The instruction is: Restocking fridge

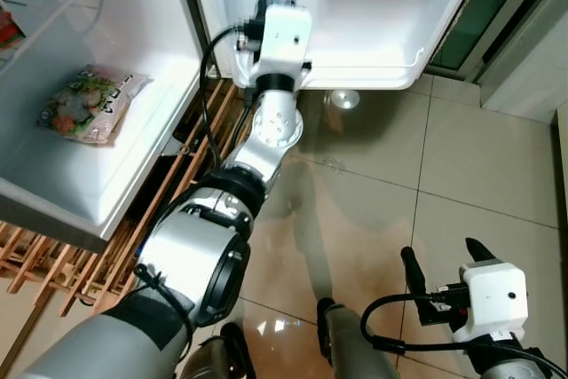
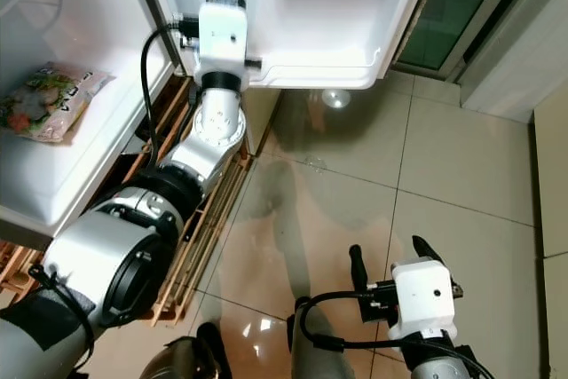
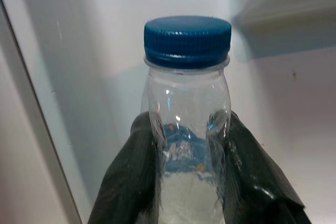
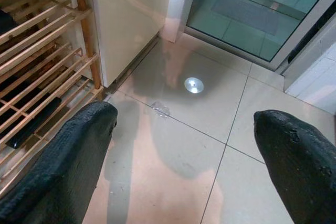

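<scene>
Left gripper (image 3: 186, 182) is closed on a clear bottle (image 3: 187, 129) with a blue cap (image 3: 187, 40); the bottle is pinched high up by two black fingers (image 3: 131, 182), one on each side; it is held upright, up at the white door shelf (image 1: 373, 73) of the open fridge door, at the shelf's left end. The step is judged to be setting the bottle down in that shelf; it should be kept straight and lowered until its bottom rests, and only then should the fingers be opened; the bottle looks smooth, so a loose hold could let it slip.

On the far left, a bag of food (image 1: 89, 104) is seen by the head camera on a fridge shelf; the wrist camera misses this, but the pinch is shown up close there. Over on the right, the right gripper (image 1: 444, 268) hangs low above the tiled floor (image 1: 461, 157); it is wide open and nothing is held.
</scene>
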### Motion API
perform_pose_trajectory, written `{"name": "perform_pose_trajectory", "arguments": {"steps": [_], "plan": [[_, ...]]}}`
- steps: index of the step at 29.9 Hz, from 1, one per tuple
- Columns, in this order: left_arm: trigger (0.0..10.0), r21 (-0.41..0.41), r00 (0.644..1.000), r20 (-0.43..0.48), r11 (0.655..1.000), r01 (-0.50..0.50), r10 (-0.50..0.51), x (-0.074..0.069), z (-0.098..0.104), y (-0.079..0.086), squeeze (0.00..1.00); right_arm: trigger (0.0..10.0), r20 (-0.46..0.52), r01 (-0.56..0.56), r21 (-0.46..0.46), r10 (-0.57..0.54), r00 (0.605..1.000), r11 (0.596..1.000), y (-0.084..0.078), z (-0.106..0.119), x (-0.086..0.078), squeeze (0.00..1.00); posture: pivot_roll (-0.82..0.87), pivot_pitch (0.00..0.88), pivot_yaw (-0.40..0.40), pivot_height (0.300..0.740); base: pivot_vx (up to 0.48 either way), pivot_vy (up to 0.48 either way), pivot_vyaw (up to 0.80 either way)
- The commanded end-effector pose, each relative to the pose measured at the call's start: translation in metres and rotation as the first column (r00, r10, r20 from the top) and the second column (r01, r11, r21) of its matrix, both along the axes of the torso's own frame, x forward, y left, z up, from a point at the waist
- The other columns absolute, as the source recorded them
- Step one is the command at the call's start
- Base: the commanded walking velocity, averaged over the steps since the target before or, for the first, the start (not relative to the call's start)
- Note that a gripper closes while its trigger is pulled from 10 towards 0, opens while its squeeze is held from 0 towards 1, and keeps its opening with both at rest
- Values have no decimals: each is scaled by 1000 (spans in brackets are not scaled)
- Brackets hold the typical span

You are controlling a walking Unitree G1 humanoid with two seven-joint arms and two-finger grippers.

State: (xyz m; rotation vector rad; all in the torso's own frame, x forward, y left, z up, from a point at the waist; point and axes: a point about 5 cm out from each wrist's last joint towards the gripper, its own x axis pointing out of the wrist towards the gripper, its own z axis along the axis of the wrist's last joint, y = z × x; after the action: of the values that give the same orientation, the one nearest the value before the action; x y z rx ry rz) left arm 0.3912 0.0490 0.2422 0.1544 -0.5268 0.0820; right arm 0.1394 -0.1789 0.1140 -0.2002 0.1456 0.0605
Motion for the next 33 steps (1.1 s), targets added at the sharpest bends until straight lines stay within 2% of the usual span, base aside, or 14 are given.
{"name": "perform_pose_trajectory", "arguments": {"steps": [1,6,8,13,14,18,24,31,33], "plan": [[10000,1,994,-108,999,-35,35,1,-29,16,0,10000,-23,10,6,-10,1000,1000,0,-3,-4,1000,-511,292,52,740,0,0,0],[10000,-5,995,-89,999,-44,44,0,-29,25,0,10000,-26,10,8,-10,1000,1000,-1,-4,-2,1000,-487,290,47,740,0,0,0],[10000,-12,997,-74,999,-35,34,2,-23,26,0,10000,-27,-5,9,6,1000,1000,1,-6,1,1000,-480,288,46,740,0,0,0],[10000,-39,984,-173,999,34,-41,9,-19,16,0,10000,-23,-12,10,13,1000,1000,3,-8,6,1000,-472,280,49,740,0,0,0],[10000,-55,981,-187,998,41,-50,10,-17,15,1000,10000,-22,-13,10,13,1000,1000,3,-8,6,1000,-473,276,52,740,0,0,0],[10000,-90,974,-209,994,67,-85,12,-12,12,1000,10000,-19,-10,8,10,1000,1000,3,-8,7,1000,-476,271,55,740,0,0,0],[10000,-135,973,-192,985,106,-131,15,4,6,1000,10000,-17,-4,4,4,1000,1000,1,-9,8,1000,-480,262,58,740,0,0,0],[10000,-116,985,-93,984,133,-144,15,31,2,1000,10000,-15,-5,0,5,1000,1000,-1,-9,9,1000,-480,252,57,740,0,0,0],[10000,-100,989,-39,985,141,-146,14,42,1,1000,10000,-14,-6,-1,6,1000,1000,-2,-9,10,1000,-472,242,56,740,0,0,0]]}}
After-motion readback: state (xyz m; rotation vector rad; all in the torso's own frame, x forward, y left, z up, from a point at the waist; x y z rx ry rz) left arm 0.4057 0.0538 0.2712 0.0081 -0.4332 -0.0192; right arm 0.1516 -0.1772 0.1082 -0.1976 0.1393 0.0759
